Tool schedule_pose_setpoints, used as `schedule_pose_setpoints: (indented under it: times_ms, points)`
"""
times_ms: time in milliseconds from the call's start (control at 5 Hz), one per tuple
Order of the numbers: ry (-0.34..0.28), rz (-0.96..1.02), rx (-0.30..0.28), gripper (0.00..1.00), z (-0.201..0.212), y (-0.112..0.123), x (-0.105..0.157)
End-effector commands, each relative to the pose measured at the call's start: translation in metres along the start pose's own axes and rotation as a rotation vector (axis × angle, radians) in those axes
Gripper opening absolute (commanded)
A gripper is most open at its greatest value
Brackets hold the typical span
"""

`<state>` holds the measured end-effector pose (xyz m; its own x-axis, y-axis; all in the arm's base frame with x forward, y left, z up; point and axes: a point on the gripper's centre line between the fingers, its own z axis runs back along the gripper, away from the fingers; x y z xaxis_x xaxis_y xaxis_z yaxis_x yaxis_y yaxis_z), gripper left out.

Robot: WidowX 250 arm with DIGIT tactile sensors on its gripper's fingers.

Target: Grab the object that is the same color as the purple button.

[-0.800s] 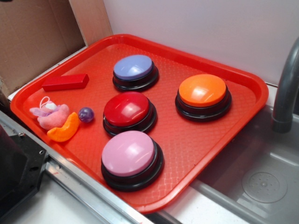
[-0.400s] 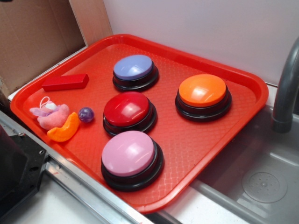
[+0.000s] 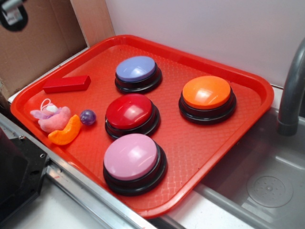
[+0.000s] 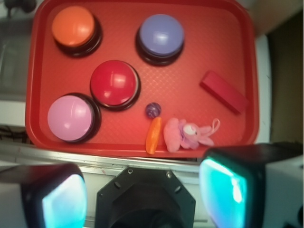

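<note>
We see the purple ball (image 3: pixel 87 117) beside the red button (image 3: pixel 129 112); our gripper (image 4: pixel 142 192) jaws spread wide, holding nothing.

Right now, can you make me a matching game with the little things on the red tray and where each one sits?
Things:
1. purple ball
2. pink plush toy
3. orange crescent
4. red block

Places:
A. alone, left of the purple button
B. between the crescent's tip and the red button
C. nearest the tray edge closest to the robot, curled beside the plush toy
D. between the red block and the crescent, with a white loop

Pairs: 1-B, 2-D, 3-C, 4-A
</note>
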<state>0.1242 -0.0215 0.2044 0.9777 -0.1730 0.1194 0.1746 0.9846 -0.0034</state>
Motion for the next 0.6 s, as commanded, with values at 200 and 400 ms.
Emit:
schedule_pose_setpoints:
  times_ms: [200, 400]
  points:
    - [-0.114, -0.368, -0.040, 1.00, -0.064, 0.011, 0.032]
    - [-0.096, -0.404, -0.044, 1.00, -0.097, 0.017, 0.039]
